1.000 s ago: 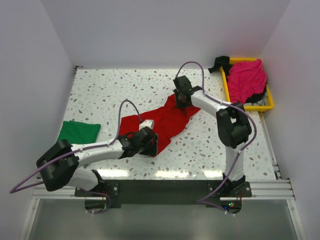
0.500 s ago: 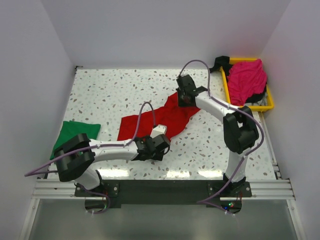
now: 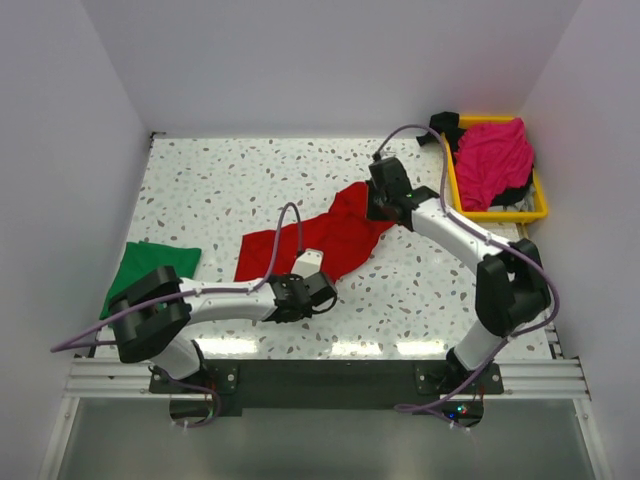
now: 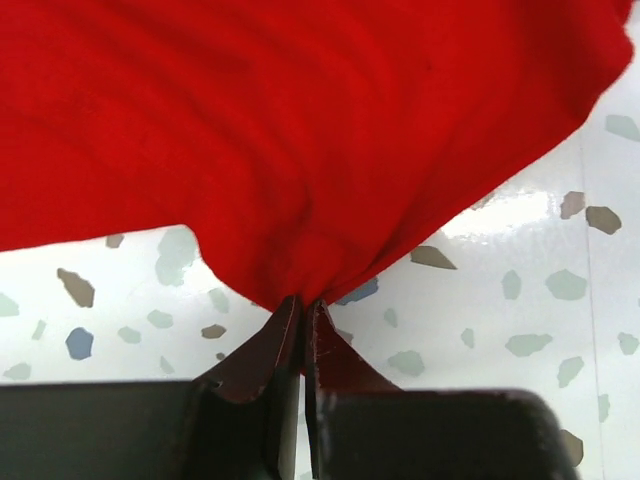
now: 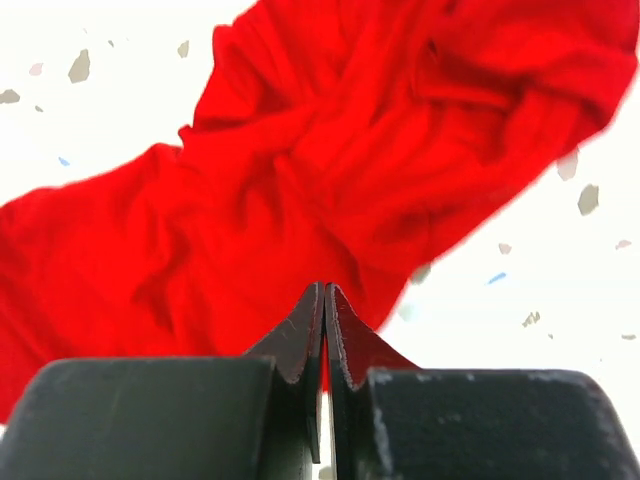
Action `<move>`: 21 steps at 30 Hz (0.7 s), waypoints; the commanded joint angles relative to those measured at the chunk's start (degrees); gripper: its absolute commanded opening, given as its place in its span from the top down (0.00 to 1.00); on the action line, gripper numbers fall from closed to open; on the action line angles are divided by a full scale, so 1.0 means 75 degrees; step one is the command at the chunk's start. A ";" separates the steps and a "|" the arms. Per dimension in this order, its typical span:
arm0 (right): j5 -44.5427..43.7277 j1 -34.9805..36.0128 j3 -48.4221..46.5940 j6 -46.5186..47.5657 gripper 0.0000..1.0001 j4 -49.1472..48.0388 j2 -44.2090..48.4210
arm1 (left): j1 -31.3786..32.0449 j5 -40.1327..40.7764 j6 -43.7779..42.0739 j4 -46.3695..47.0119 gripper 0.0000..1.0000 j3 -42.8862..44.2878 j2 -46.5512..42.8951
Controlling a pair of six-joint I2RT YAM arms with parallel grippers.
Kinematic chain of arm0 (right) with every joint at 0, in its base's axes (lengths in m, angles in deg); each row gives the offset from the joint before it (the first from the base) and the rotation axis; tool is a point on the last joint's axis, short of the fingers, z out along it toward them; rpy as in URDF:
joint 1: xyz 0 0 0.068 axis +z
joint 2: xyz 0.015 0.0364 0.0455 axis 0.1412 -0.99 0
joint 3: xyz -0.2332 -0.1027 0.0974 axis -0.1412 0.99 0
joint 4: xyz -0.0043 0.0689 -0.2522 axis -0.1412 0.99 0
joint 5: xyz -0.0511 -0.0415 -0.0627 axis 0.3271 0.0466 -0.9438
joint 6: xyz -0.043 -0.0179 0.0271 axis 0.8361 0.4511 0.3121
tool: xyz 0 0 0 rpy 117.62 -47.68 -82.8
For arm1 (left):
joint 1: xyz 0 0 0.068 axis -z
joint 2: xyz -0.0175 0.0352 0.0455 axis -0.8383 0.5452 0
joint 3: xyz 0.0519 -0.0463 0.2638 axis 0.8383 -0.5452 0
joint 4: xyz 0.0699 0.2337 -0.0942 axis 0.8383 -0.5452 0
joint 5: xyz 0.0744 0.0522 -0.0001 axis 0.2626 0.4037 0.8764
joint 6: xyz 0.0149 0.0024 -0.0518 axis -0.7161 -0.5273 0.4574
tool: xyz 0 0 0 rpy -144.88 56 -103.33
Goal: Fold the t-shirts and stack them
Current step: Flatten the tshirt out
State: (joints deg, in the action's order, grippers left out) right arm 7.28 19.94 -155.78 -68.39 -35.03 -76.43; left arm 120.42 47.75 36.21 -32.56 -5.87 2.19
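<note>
The red t-shirt (image 3: 335, 232) lies crumpled in a diagonal band across the middle of the table. My left gripper (image 3: 318, 284) is at its near edge, and in the left wrist view its jaws (image 4: 303, 300) are shut on a pinch of the red cloth (image 4: 300, 140). My right gripper (image 3: 379, 206) is at the shirt's far right end; the right wrist view shows the jaws (image 5: 324, 288) shut above the red fabric (image 5: 330, 170). The green t-shirt (image 3: 157, 263) lies folded at the left edge. The magenta t-shirt (image 3: 492, 158) is heaped in the tray.
The yellow tray (image 3: 541, 211) stands at the back right against the wall, with a black object (image 3: 440, 125) at its far corner. White walls close in the speckled table (image 3: 220, 185) on three sides.
The left gripper has closed on the red t-shirt. The right gripper has shifted to the right, and the left arm has stayed at the shirt's near edge.
</note>
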 commanded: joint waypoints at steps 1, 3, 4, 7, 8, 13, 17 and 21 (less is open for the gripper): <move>0.0028 -0.0037 0.0670 -0.0433 0.99 -0.0485 0.1029 | -0.0094 0.0541 0.0360 -0.0280 0.96 -0.0237 -0.0608; -0.0077 -0.0049 0.1175 -0.0516 0.92 -0.0696 0.1485 | -0.0292 0.0471 0.0384 -0.0222 0.98 -0.0390 -0.0958; -0.0077 -0.0037 0.1292 -0.0458 0.85 -0.0801 0.1569 | -0.0328 0.0424 0.0361 -0.0094 0.99 -0.0565 -0.1053; -0.0031 -0.0037 0.1107 -0.0106 0.78 -0.0862 0.1314 | -0.0492 0.0237 0.0348 0.0071 1.00 -0.0777 -0.1277; 0.0086 -0.0037 0.0723 0.0068 0.77 -0.0733 0.1161 | -0.0528 0.0167 0.0372 0.0071 1.00 -0.0824 -0.1300; 0.0427 0.0056 -0.0310 0.0456 0.73 -0.0557 -0.0207 | -0.0996 -0.0173 0.0618 0.0222 1.00 -0.1361 -0.1709; 0.0368 0.0127 -0.1237 0.0842 0.73 -0.0311 -0.1159 | -0.1523 -0.0864 0.0583 0.0774 1.00 -0.1960 -0.2366; 0.0310 0.0185 -0.1835 0.1007 0.72 -0.0018 -0.1804 | -0.1594 -0.0807 0.0571 0.0634 1.00 -0.1961 -0.2531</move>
State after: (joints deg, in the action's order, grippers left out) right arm 9.79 20.79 -165.29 -63.58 -37.21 -88.71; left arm 108.71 42.57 39.13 -30.11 -20.69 -15.89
